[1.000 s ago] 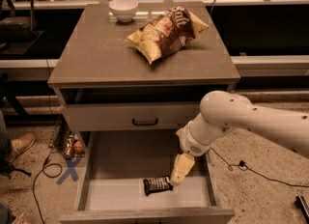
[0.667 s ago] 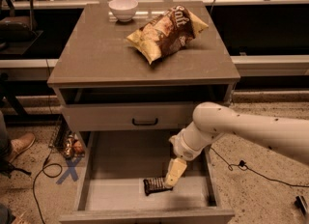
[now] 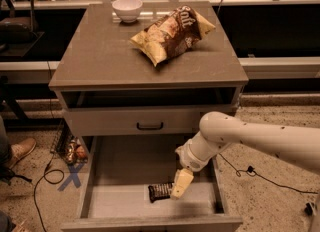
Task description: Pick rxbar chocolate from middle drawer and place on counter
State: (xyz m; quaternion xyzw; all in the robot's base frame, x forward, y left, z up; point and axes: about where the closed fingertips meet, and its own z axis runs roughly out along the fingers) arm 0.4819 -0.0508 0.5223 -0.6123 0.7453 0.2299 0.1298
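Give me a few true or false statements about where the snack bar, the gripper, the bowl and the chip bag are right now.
1. The rxbar chocolate lies on the floor of the open middle drawer. True.
2. The gripper hovers over the counter. False: it is down inside the middle drawer, right beside the bar.
3. A white bowl stands on the counter. True.
4. The chip bag lies in the drawer. False: it lies on the counter.

Speckled beige floor, black cable, blue tape cross, dark benches behind, dim light.
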